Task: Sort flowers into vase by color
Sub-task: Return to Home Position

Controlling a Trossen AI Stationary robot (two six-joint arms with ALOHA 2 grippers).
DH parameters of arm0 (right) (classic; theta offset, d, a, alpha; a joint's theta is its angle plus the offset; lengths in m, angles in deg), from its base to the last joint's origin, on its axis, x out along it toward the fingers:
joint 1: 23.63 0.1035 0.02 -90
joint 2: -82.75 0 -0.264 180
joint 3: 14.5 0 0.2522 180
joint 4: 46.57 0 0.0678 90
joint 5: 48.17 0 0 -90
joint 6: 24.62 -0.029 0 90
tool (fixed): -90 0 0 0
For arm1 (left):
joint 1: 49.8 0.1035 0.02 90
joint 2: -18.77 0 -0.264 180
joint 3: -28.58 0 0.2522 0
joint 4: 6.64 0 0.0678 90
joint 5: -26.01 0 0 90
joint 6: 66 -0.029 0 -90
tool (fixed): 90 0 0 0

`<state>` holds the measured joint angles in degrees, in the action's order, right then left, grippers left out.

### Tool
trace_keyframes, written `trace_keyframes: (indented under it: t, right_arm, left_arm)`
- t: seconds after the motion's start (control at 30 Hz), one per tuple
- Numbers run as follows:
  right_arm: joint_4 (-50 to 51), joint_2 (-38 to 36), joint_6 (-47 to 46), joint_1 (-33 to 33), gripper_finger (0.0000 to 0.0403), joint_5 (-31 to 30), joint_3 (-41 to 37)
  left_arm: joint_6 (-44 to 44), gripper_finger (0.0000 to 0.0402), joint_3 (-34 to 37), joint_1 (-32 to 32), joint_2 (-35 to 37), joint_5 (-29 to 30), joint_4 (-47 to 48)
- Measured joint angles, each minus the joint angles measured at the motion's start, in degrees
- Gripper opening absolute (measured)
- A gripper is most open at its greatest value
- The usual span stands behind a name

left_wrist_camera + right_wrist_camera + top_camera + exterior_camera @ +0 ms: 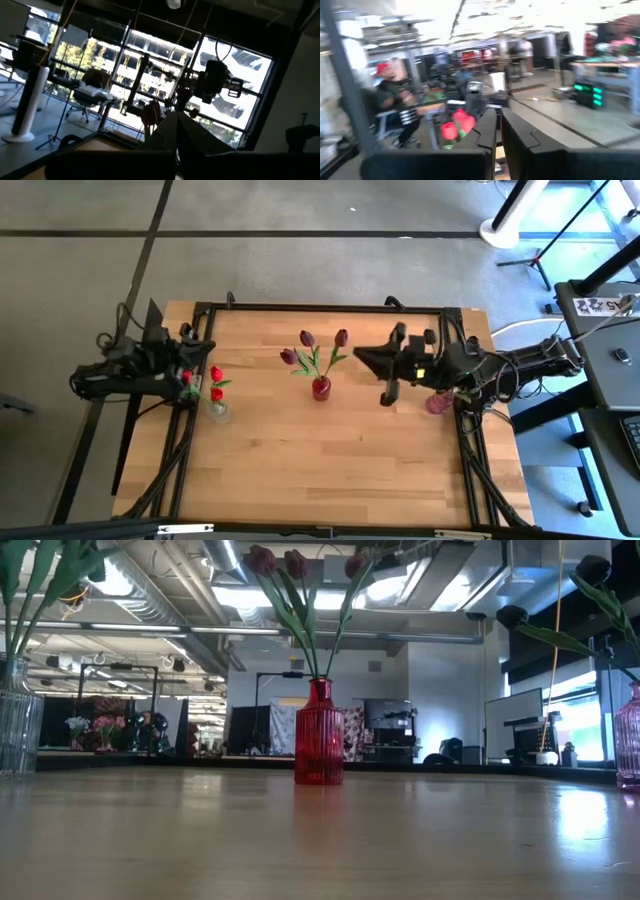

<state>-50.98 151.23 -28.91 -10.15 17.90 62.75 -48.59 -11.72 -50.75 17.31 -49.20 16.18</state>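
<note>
Three maroon tulips (307, 338) stand with their stems in a red ribbed vase (321, 388) at mid-table, which also shows in the low view (319, 735). Red tulips (216, 376) stand in a clear glass vase (217, 411) at the left. A pink vase (438, 402) at the right sits partly under my right arm; in the low view dark-headed flowers (590, 568) lean above it. My left gripper (190, 373) is drawn back at the table's left edge, shut and empty. My right gripper (358, 355) hangs above the table right of the red vase, pointing left, shut (498, 127) with nothing held.
The near half of the wooden table (320, 470) is bare board. A black frame (320, 307) runs round the table's edges. Beyond the right edge stands a dark desk (600, 380) with equipment.
</note>
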Motion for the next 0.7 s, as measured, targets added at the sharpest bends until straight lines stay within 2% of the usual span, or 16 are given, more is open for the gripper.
trace_keyframes:
  t: [0.23,0.33,0.47,0.7]
  right_arm:
    - [12.2,-1.5,1.8,0.0,0.0028,-14.9,-1.4]
    - [16.0,-1.1,1.2,0.0,0.0028,-14.8,-1.3]
    - [19.0,0.1,-1.4,0.0,0.0028,-13.3,-1.4]
    - [16.0,0.0,-1.3,0.0,0.0028,-13.0,-1.3]
  left_arm:
    - [-2.3,0.0,4.8,0.0,0.0,6.2,-4.2]
    - [-2.9,0.0,5.6,0.0,0.0,7.3,-3.9]
    - [-3.1,0.0,5.7,0.1,0.0,14.1,-7.8]
    - [-4.2,0.0,5.7,0.1,0.0,13.6,-19.5]
